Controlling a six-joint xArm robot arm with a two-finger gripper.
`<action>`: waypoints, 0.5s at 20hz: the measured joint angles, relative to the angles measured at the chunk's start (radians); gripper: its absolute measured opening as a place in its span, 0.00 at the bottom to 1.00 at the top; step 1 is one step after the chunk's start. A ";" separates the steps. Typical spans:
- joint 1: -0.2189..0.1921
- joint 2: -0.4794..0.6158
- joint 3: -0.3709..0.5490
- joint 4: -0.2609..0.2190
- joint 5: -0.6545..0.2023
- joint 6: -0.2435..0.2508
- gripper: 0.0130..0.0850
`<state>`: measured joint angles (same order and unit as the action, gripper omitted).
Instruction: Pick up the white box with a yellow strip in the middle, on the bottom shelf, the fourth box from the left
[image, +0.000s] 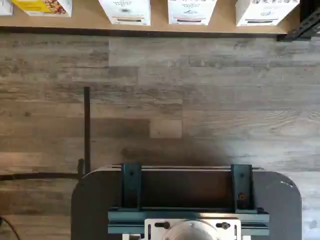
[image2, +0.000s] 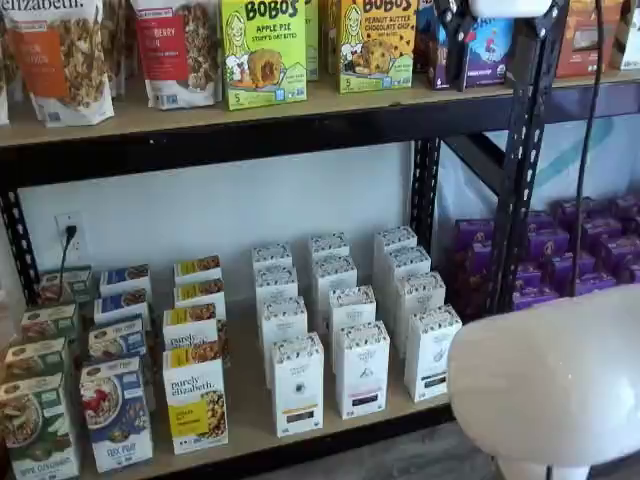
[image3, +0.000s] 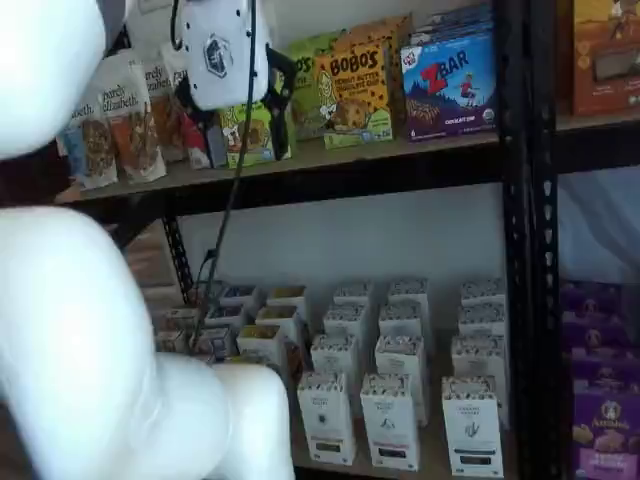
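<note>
The white box with a yellow strip (image2: 195, 402) stands at the front of the bottom shelf (image2: 250, 432), left of the plain white boxes. In the wrist view only the lower part of it (image: 42, 6) shows, at the shelf's edge beyond the wood floor. In a shelf view the arm hides the left part of that row (image3: 268, 345). My gripper (image3: 235, 125) hangs high in front of the upper shelf, far above the box. Its black fingers (image3: 282, 100) stand apart with nothing between them. It also shows in a shelf view (image2: 455, 55) at the top edge.
Plain white boxes (image2: 298, 385) fill the bottom shelf right of the target, and green and blue boxes (image2: 115, 412) stand to its left. A black upright post (image2: 525, 150) stands on the right. The dark mount with teal brackets (image: 186, 195) shows in the wrist view. The white arm (image3: 90, 330) blocks the left.
</note>
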<state>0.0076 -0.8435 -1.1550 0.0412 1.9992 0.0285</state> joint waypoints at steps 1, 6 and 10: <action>-0.016 0.000 0.000 0.017 0.000 -0.008 1.00; -0.035 -0.002 0.006 0.043 -0.005 -0.017 1.00; -0.016 -0.007 0.027 0.036 -0.032 -0.003 1.00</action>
<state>-0.0085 -0.8505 -1.1280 0.0776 1.9669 0.0257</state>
